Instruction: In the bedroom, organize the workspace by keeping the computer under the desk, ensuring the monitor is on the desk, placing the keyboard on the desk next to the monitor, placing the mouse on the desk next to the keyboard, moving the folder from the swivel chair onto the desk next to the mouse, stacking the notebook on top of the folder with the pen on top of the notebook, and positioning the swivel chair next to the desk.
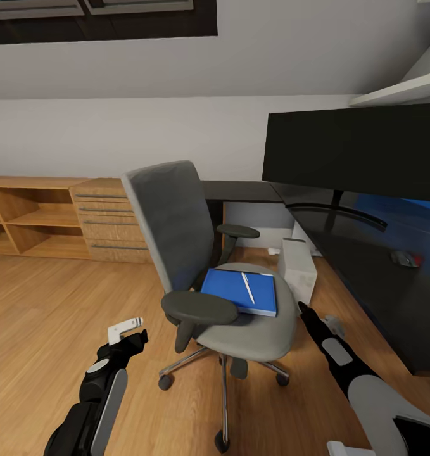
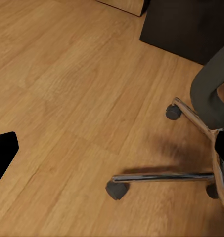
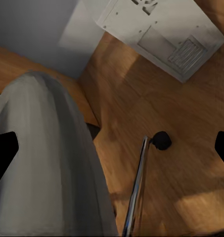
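Observation:
The grey swivel chair stands on the wood floor to the left of the black desk. On its seat lies the blue folder with the pale pen across it. The wide black monitor stands on the desk, with the small mouse in front of it. The white computer stands on the floor by the desk; its back panel faces the right wrist camera. My left gripper hangs open left of the chair. My right gripper is open beside the seat's right edge. Keyboard and notebook are out of view.
A light wooden drawer chest and an open shelf unit line the back wall on the left. The chair's chrome legs and castors spread over the floor below both grippers. A white shelf hangs above the monitor.

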Controlling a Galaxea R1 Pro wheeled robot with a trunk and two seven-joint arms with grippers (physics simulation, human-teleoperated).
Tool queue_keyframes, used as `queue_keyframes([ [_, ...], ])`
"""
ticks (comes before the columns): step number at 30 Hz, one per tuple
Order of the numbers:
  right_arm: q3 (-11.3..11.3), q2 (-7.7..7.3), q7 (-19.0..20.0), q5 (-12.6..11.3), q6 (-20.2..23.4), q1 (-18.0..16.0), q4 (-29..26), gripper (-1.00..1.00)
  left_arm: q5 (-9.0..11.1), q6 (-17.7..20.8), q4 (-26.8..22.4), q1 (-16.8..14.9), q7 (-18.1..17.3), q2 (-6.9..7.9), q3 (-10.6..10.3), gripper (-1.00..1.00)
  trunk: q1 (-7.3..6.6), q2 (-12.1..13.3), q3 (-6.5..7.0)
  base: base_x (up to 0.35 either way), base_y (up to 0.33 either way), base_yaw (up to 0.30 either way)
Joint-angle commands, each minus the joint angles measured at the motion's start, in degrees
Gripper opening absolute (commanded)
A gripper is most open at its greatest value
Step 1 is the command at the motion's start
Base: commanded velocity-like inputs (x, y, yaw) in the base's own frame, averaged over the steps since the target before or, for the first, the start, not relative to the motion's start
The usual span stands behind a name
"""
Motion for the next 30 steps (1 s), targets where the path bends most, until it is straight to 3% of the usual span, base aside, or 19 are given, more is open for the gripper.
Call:
queue_keyframes([
  [1,-0.1,0.23,0.4,-1.1,0.6,0.0,0.1,1.0,0.6,0.2,-0.1,0.0,0.4,-0.04,0.4,1.0,-0.01,0.0,-0.06,0.006,0.0,0.0],
  [9,-0.2,0.72,0.5,-2.3,3.9,0.0,0.1,1.0,0.7,0.2,-0.2,0.0,0.4,-0.1,0.8,1.0,-0.01,0.0,-0.06,0.002,0.0,0.0],
  [22,-0.2,0.76,0.5,-2.5,4.9,0.0,0.1,1.0,0.7,0.3,-0.4,0.0,0.4,-0.14,0.9,1.0,-0.01,0.0,-0.06,0.0,0.0,0.008],
  [30,-0.2,0.76,0.6,-2.5,4.9,0.0,0.1,1.0,0.7,0.3,-0.4,0.0,0.4,-0.14,0.9,1.0,-0.01,0.0,-0.06,0.0,0.0,0.182],
])
